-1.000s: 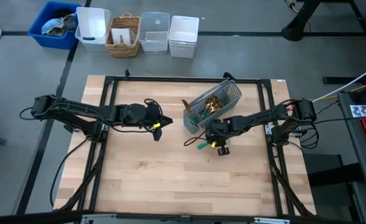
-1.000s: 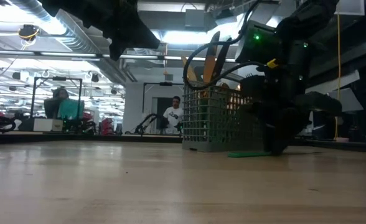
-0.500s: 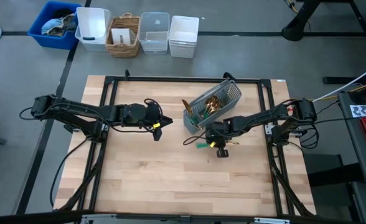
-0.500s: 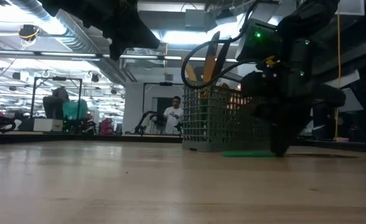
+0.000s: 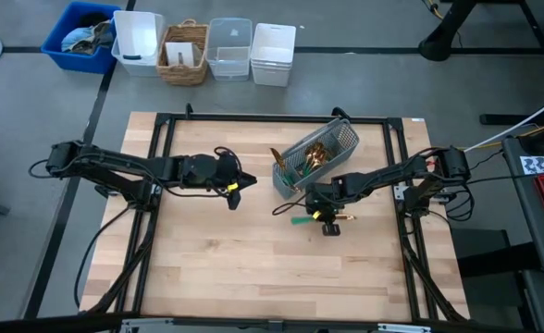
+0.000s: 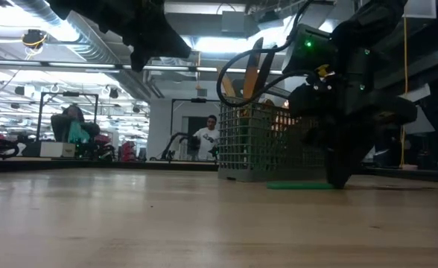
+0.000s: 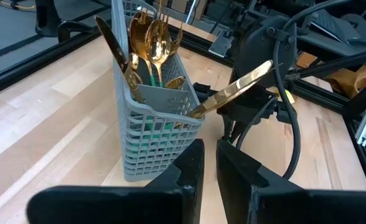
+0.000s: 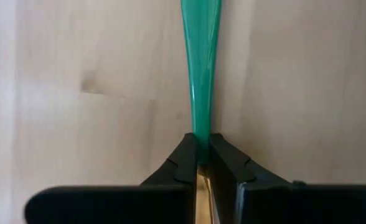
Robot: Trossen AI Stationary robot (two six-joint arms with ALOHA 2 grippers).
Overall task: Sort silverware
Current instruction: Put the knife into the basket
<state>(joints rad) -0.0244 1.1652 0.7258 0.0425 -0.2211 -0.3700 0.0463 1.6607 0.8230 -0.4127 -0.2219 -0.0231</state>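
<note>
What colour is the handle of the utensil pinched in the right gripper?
Teal-green; the handle runs over the wood from the right gripper, clearest in the right wrist view.

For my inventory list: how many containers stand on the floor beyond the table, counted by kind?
Blue bin: 1
White bins: 2
Wicker basket: 1
Clear bin: 1
Total: 5

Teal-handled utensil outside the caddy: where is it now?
High view: the utensil lies flat on the table, just in front of the caddy, pinched by the right tool.
</note>
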